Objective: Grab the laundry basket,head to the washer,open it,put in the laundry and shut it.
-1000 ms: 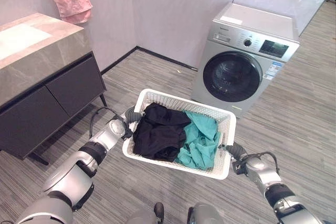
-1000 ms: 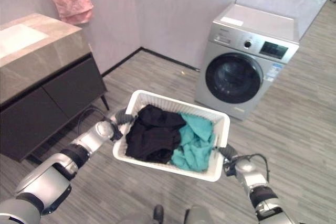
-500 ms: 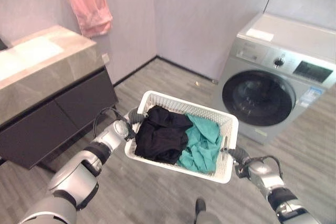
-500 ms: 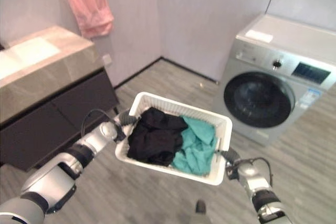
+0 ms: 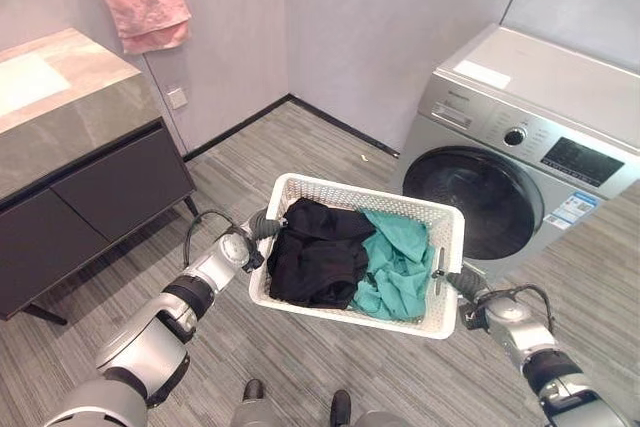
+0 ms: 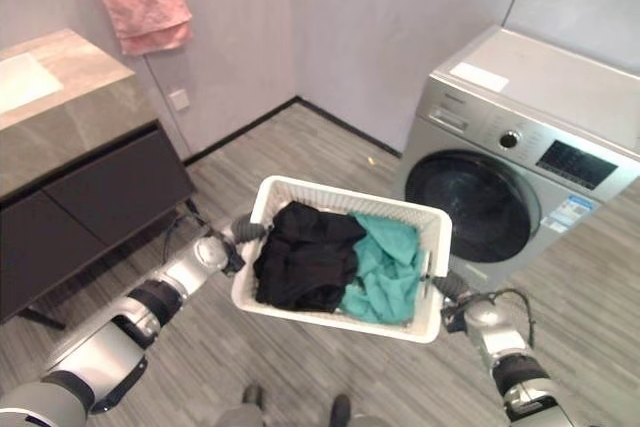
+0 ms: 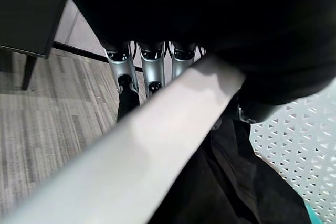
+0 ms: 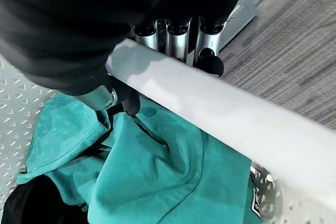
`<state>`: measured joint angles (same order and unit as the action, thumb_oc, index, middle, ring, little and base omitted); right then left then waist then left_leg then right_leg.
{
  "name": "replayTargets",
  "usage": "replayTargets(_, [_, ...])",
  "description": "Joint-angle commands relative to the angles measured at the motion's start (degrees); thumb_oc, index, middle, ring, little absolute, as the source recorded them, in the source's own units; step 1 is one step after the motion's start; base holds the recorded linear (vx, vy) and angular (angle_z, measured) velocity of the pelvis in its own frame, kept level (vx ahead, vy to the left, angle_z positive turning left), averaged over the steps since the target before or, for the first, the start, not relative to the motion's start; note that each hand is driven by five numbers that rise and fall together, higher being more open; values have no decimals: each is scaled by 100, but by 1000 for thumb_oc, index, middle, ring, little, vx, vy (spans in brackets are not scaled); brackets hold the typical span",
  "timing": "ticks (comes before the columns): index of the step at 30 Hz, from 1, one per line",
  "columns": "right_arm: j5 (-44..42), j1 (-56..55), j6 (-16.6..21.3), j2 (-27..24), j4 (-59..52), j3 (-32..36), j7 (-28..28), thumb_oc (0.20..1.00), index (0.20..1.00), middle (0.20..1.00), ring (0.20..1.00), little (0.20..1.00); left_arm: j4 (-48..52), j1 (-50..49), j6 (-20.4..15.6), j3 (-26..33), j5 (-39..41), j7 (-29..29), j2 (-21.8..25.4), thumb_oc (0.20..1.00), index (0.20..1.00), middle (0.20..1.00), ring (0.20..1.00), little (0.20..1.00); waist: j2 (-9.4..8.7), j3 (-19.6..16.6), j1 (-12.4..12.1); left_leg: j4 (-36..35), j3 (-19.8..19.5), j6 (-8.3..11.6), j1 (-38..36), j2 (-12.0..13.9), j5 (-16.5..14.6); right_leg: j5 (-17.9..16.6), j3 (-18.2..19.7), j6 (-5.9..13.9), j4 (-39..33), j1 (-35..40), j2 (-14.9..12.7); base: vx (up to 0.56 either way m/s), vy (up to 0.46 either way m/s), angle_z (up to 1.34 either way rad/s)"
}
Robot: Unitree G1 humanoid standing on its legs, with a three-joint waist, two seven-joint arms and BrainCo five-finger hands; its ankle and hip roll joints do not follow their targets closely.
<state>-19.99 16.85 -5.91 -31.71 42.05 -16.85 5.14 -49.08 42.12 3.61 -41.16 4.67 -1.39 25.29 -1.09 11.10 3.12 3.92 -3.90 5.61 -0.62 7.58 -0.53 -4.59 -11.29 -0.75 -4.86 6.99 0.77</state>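
Both arms reach forward and a little inward, with the elbows bent. The left hand (image 5: 243,245) sits at about 9 o'clock of the scene's middle, and its fingers (image 7: 148,70) are curled over a white rim with the thumb under it. The right hand (image 5: 470,292) sits at about 4 o'clock, its fingers (image 8: 178,38) hooked over the opposite rim, and the thumb presses from inside.

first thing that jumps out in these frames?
The white laundry basket held at both ends, left hand and right hand curled on its rim, with a black garment and teal garment inside. Just beyond, at right, the washer, door shut.
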Motion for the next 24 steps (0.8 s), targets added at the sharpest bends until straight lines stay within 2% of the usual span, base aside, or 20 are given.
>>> replayTargets(1, [-330, 18, 463, -335, -227, 617, -180, 200, 200, 200, 200, 200, -227, 593, -461, 132, 36, -177, 65, 200, 200, 200, 200, 200, 12, -451, -338, 159, 128, -269, -57, -88, -146, 511, 236, 784, 466, -226, -916, 117, 128, -4])
replayTargets(7, [-241, -124, 520, -264, -114, 825, -230, 200, 200, 200, 200, 200, -193, 420, -502, 190, 1, -89, 55, 200, 200, 200, 200, 200, 77, -546, -279, -185, 327, -358, -399, -162, -218, 407, 333, 918, 388, -223, -1045, 51, 84, -8])
replayTargets(14, [-165, -163, 525, -284, -99, 925, -234, 200, 200, 200, 200, 200, -139, 297, -509, 253, -72, -64, 91, 200, 200, 200, 200, 200, 113, -578, -212, -255, 468, -452, -614, -232, -364, 338, 496, 1014, 399, -274, -1125, 32, 72, -13])
replayTargets(17, [-96, -194, 532, -348, -221, 952, -205, 200, 200, 200, 200, 200, -104, 240, -512, 288, -95, -47, 130, 200, 200, 200, 200, 200, 97, -550, -187, -82, 542, -539, -648, -319, -544, 302, 669, 1059, 508, -384, -1177, -6, 85, -32])
replayTargets(19, [-86, -169, 525, -408, -420, 965, -156, 200, 200, 200, 200, 200, -77, 196, -526, 368, -93, -50, 166, 200, 200, 200, 200, 200, 109, -455, -120, 108, 533, -650, -663, -495, -722, 176, 936, 1132, 681, -620, -1238, -55, 116, -59])
replayTargets(21, [-104, -73, 575, -289, -486, 897, -170, 200, 200, 200, 200, 200, -45, 111, -527, 442, -65, -71, 187, 200, 200, 200, 200, 200, 154, -380, -179, 71, 678, -714, -650, -534, -680, 7, 986, 1205, 834, -853, -1268, -190, 37, -103])
replayTargets(22, [-57, -23, 549, -212, -482, 781, -122, 200, 200, 200, 200, 200, 75, 130, -507, 421, -78, -90, 238, 200, 200, 200, 200, 200, 203, -269, -237, 23, 746, -738, -512, -468, -545, 193, 745, 1172, 1244, -875, -1245, -284, -18, -108])
replayTargets(24, [-53, -78, 579, -256, -670, 775, -86, 200, 200, 200, 200, 200, 170, 243, -518, 361, -82, -96, 239, 200, 200, 200, 200, 200, 159, -307, -288, 97, 685, -752, -331, -496, -520, 451, 833, 1104, 1240, -703, -1180, -169, -71, -60])
